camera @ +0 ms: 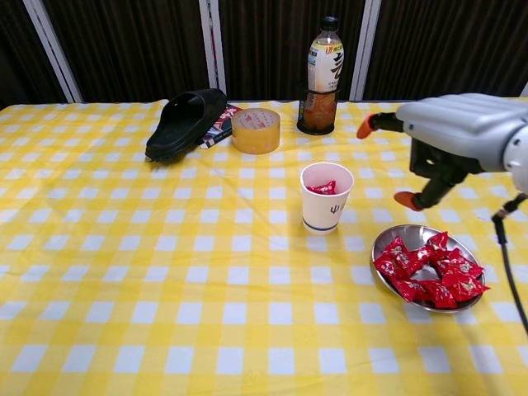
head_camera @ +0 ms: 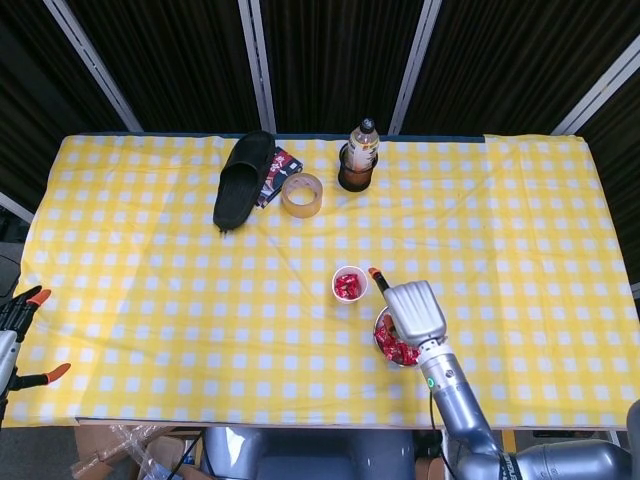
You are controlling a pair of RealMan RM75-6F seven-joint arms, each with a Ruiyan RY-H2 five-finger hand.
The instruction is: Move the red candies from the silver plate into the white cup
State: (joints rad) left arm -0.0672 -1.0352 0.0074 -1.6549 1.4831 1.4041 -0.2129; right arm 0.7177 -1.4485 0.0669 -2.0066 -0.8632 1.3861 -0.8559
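Note:
The white cup (camera: 325, 198) (head_camera: 349, 284) stands mid-table with red candies (camera: 323, 188) inside it. To its right sits the silver plate (camera: 386, 275) (head_camera: 379, 329) piled with several red candies (camera: 431, 272) (head_camera: 397, 351). My right hand (camera: 450, 136) (head_camera: 418, 312) hovers above the plate, right of the cup, its orange-tipped fingers apart and nothing held in them. In the head view this hand covers much of the plate. My left hand (head_camera: 18, 318) shows only at the far left edge of the head view, off the table; it is open and empty.
At the back of the yellow checked table (camera: 124, 272) lie a black slipper (camera: 186, 120), a small red-and-black packet (camera: 221, 125), a roll of tape (camera: 256, 130) and a drink bottle (camera: 322, 76) on a dark coaster.

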